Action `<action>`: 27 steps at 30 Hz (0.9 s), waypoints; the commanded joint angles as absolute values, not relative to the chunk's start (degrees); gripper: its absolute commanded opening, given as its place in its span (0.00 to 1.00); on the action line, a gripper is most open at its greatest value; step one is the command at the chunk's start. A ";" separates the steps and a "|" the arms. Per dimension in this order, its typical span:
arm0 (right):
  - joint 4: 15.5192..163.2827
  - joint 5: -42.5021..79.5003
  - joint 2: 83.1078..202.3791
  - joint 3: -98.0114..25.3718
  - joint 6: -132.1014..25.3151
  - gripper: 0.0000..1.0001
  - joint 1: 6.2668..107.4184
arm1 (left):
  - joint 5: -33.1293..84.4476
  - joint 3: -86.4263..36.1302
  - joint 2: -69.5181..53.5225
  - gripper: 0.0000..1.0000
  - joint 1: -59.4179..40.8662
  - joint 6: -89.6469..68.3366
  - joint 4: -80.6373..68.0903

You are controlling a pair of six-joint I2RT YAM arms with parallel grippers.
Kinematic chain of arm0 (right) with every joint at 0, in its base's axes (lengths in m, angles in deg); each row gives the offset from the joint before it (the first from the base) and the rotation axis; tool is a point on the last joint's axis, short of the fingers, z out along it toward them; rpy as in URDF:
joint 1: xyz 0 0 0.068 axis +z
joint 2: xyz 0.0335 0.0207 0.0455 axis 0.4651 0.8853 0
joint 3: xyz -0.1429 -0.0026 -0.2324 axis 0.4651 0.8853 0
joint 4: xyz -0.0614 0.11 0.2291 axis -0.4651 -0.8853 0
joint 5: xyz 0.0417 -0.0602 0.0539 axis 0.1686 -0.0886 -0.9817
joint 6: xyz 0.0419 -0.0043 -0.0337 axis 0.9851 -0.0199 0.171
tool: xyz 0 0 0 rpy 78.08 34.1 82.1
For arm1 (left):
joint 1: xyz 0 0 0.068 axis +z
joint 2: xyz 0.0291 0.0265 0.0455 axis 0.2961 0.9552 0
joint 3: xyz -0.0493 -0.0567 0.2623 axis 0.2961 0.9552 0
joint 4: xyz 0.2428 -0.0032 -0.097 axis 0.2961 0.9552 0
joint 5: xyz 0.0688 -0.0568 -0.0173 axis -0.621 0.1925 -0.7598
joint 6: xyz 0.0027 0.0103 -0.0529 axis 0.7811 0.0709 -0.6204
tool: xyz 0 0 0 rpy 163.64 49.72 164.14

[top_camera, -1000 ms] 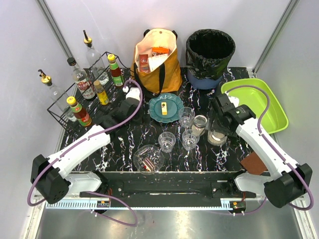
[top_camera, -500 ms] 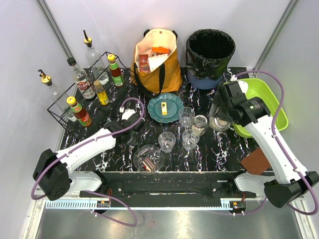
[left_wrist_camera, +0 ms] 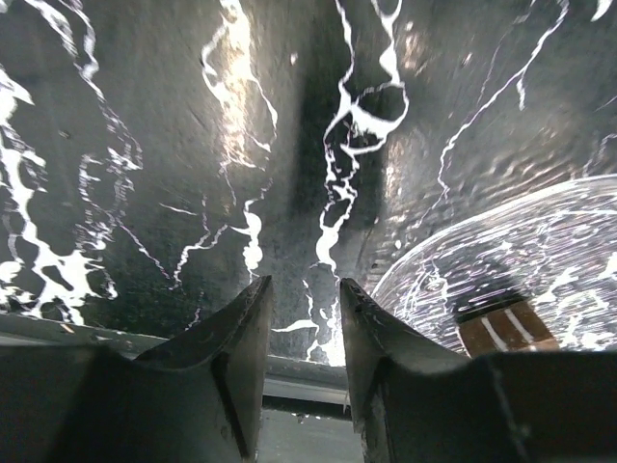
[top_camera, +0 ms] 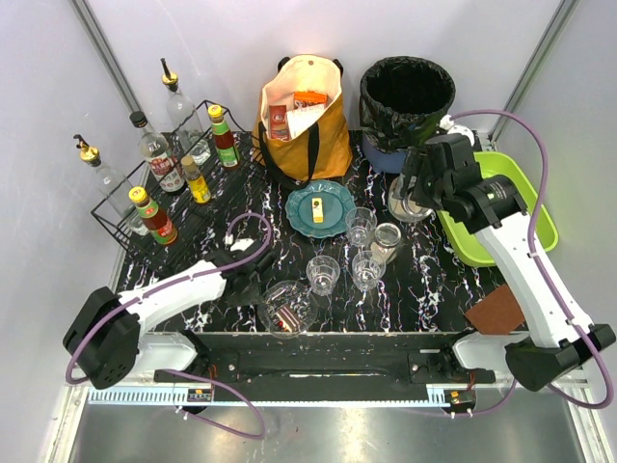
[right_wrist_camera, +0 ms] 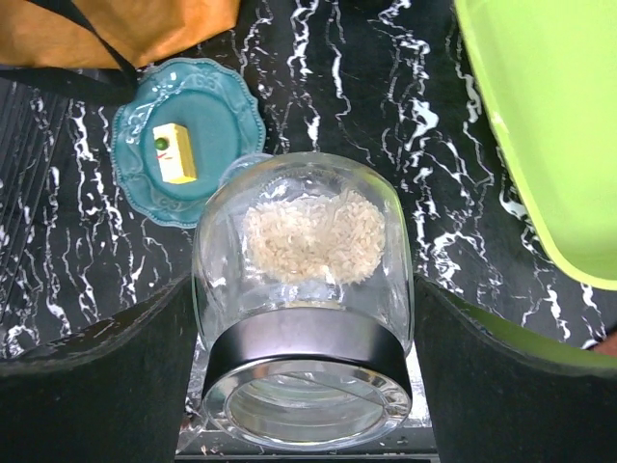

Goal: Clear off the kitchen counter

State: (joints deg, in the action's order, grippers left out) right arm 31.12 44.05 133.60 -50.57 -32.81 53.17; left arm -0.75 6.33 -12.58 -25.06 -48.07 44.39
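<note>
The black, white-veined table (top_camera: 429, 294) fills the middle of the top view, from the arms' bases to the back wall. The left gripper (left_wrist_camera: 301, 289) hangs low over its 7 o'clock part, jaws narrow with nothing between them, and 1 glass bowl (left_wrist_camera: 501, 260) sits just beside it at 4 o'clock. The right gripper (right_wrist_camera: 302, 289) is over the 2 o'clock part, jaws wide around a glass jar (right_wrist_camera: 308, 231) of pale grains, above the table between a teal plate (right_wrist_camera: 188, 145) and a green tray (right_wrist_camera: 540, 125).
</note>
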 commanded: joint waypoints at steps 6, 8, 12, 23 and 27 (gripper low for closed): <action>38.84 36.26 139.44 -57.19 -33.84 0.15 53.47 | 8.51 9.40 -12.39 0.38 -25.93 -48.39 33.63; 39.45 33.71 140.85 -57.54 -33.75 0.11 53.56 | 9.13 9.40 -12.65 0.38 -26.81 -47.86 32.49; 44.81 29.84 142.17 -55.79 -34.89 0.09 56.62 | 9.92 10.37 -12.22 0.38 -28.56 -47.77 29.15; 57.12 30.27 154.28 -57.36 -39.64 0.09 70.33 | -11.66 2.56 -24.59 0.66 -29.01 -51.37 43.53; 59.75 30.01 159.74 -58.86 -41.13 0.09 75.16 | -21.08 -4.64 -30.47 0.66 -28.92 -52.33 52.06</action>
